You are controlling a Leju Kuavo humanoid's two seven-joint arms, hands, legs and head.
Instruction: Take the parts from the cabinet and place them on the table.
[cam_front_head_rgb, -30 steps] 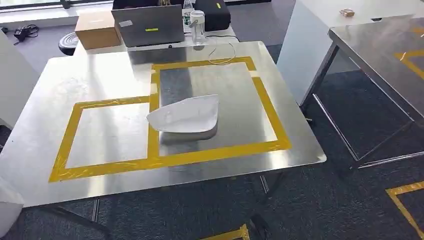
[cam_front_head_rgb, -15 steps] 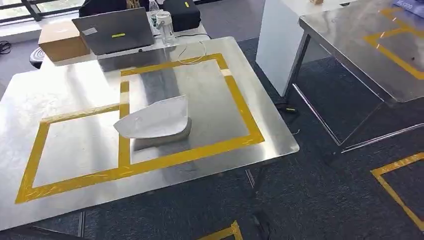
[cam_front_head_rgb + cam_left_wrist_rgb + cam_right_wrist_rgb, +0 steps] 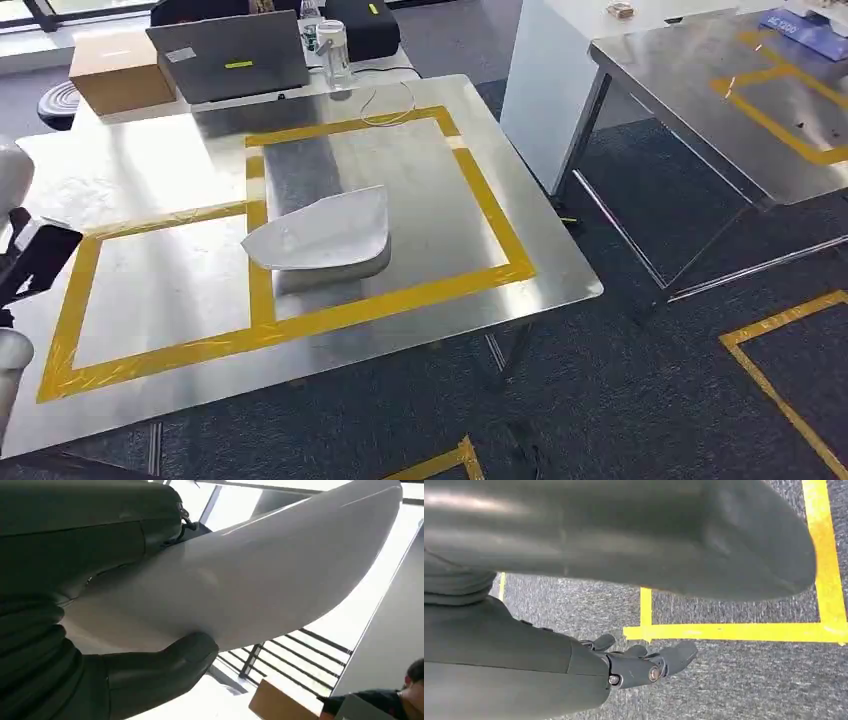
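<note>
The steel counter carries two squares of yellow tape. One white shell part already lies in the right-hand square, toward its 8 o'clock corner, its pointed tip crossing the tape strip between the two squares. At the counter's 12 o'clock edge stand a laptop, a cardboard box and a water bottle.

A second white part is in the left hand, seen in the left wrist view: a long, smooth, curved moulded shell, the thumb pressed to its face and the other fingers wrapped over its opposite edge near one end. It looks light and stiff but glossy, so likely to slip; held near one end, it may lever in the grip. A hold nearer the middle, across the rim, would probably be steadier.

The right hand hangs over the carpet, fingers loosely apart, holding nothing.
</note>
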